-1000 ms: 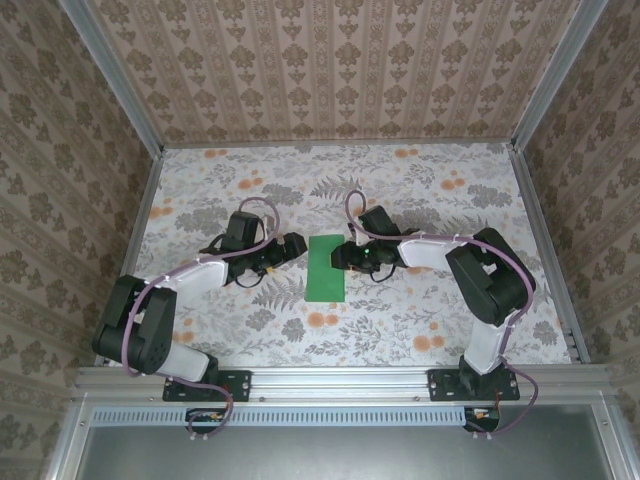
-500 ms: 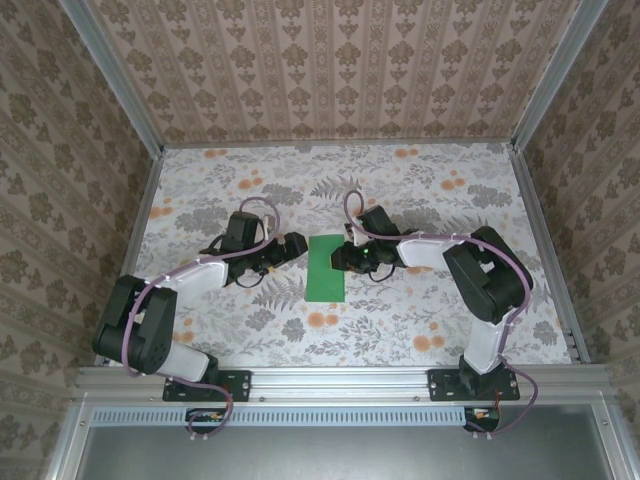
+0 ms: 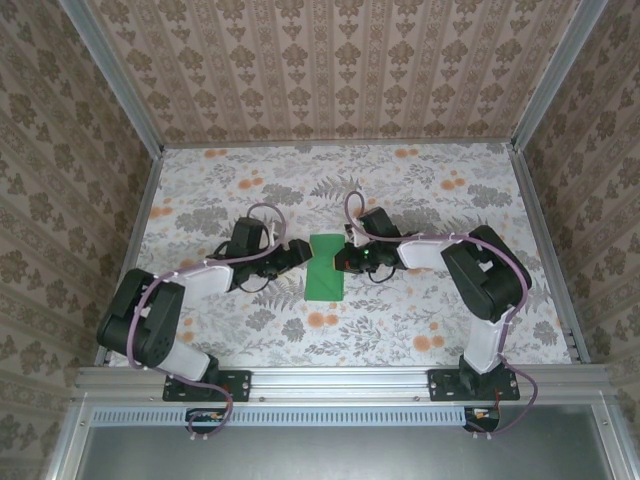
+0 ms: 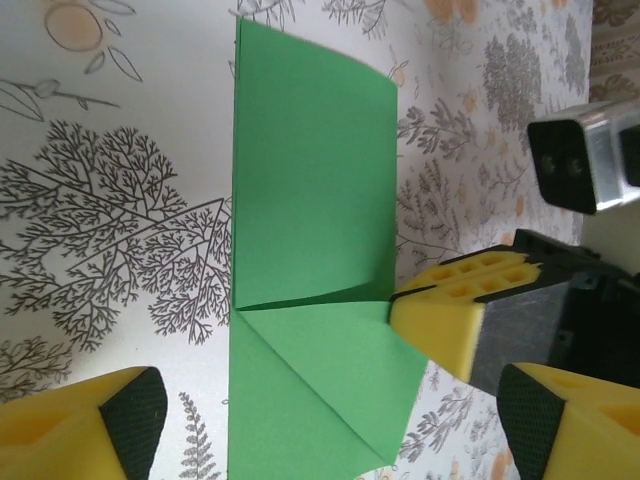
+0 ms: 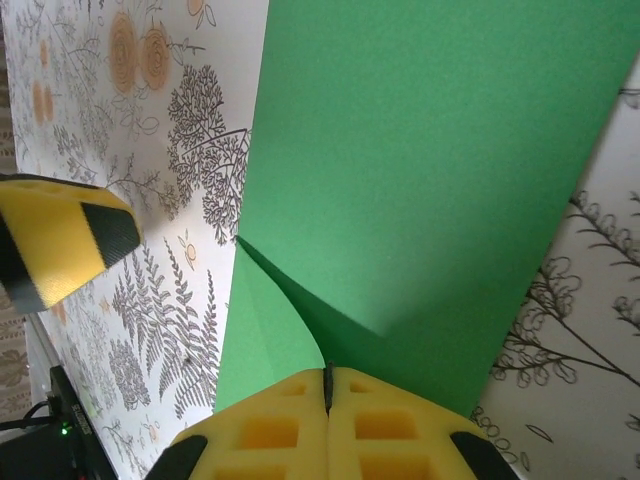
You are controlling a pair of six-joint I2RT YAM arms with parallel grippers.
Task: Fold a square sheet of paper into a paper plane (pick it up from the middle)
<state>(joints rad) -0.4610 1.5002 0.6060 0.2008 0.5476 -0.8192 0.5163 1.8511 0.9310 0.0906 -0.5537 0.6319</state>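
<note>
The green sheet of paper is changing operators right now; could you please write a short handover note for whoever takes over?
Left gripper: open, beside the left edge of the bright green square sheet of paper, apparently not touching it.
Right gripper: shut on the sheet's right edge, which lifts slightly there.
Sheet: mid-way across the floral-patterned table, between the two grippers.
Done: some folding; one corner is turned in along a diagonal crease.
Left: the remaining folds; there is no pointed dart shape yet.
</note>
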